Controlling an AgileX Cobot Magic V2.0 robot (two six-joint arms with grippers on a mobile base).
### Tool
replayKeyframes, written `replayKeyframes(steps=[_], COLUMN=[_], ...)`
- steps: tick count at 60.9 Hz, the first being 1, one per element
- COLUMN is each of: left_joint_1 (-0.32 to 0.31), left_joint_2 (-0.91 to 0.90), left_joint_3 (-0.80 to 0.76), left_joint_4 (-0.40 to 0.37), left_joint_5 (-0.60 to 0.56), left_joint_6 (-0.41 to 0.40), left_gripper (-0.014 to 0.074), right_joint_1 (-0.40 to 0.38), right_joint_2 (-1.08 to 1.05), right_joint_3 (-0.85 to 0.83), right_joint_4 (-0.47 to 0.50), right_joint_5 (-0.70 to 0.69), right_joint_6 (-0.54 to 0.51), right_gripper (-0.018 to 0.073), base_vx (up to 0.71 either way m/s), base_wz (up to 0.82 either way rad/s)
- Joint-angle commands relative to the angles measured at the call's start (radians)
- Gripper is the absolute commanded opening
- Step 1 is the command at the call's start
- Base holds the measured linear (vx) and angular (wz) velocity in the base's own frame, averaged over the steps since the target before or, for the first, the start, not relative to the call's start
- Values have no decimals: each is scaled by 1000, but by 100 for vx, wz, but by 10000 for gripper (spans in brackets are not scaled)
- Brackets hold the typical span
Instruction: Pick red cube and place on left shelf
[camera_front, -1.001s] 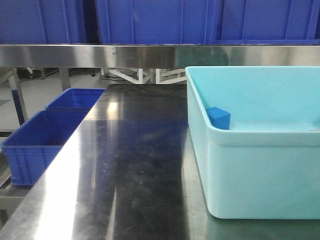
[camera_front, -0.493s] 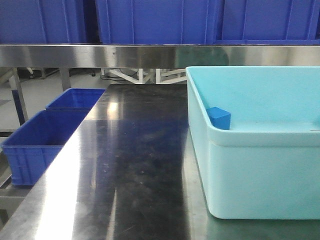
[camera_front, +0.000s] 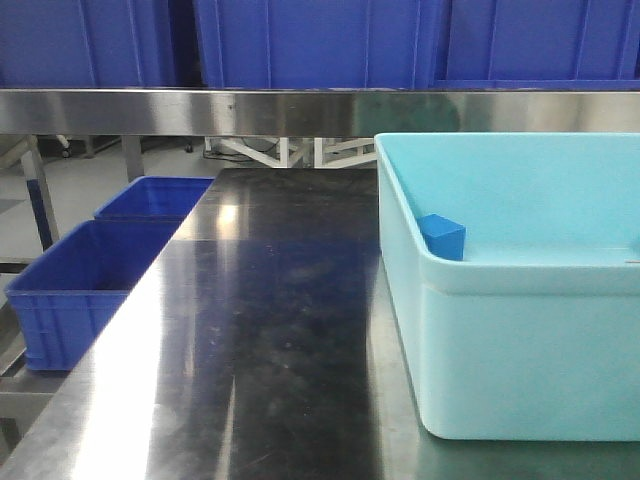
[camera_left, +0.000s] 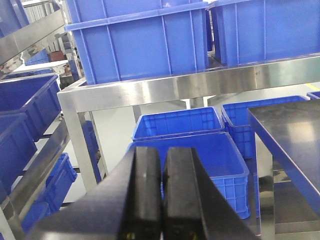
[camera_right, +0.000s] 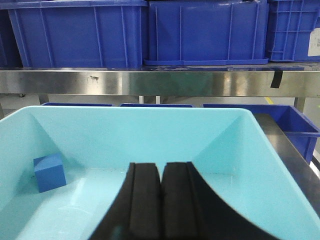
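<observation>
1. Red cube — unseen; left shelf (camera_front: 300, 112), a brushed steel rail, runs behind the glossy turquoise tub (camera_front: 520, 350).
2. Blue block (camera_front: 442, 236) sits inside the tub, by its left wall.
3. Left gripper (camera_left: 162, 190), and right gripper (camera_right: 160, 200) over the tub — both pressed together, empty.

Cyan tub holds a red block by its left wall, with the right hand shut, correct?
No: the block is blue, not red, as the right wrist view shows. It is in the cyan tub by its left wall, with the right hand shut.
</observation>
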Motion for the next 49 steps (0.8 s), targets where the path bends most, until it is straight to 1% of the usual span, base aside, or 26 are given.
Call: replayKeyframes(steps=[1,7,15,22,39,44,49], left_joint_1=[-5,-5,-5,-5,-5,-5,-5], left_joint_2=[8,8,8,8,8,8,8], left_joint_3=[22,22,22,22,22,22,22], left_joint_4=[-5,-5,-5,-5,-5,-5,-5], left_joint_5=[-90,-90,-90,-90,-90,-90,-90], left_joint_6=[1,1,1,1,1,1,1], left_gripper=[106,106,106,106,106,106,106], right_joint_1=[-7,-7,-7,-7,-2,-2,-2], right_joint_2=[-16,-9,70,197,574,673,755], right_joint_3=[-26,-32,-91,-183,-470,-552,-643], right_joint_4=[-11,-11,-11,-11,-11,-11,-11], right_joint_5=[-97,-116,-74,-68,-71,-19,78], right_joint_6=[-8,-8,-7,-7,-7,-7,-7], right_gripper=[57,57,57,57,57,57,60], base_vx=[1,0,0,0,0,-4,0], base_wz=[6,0,0,0,0,-26,-1])
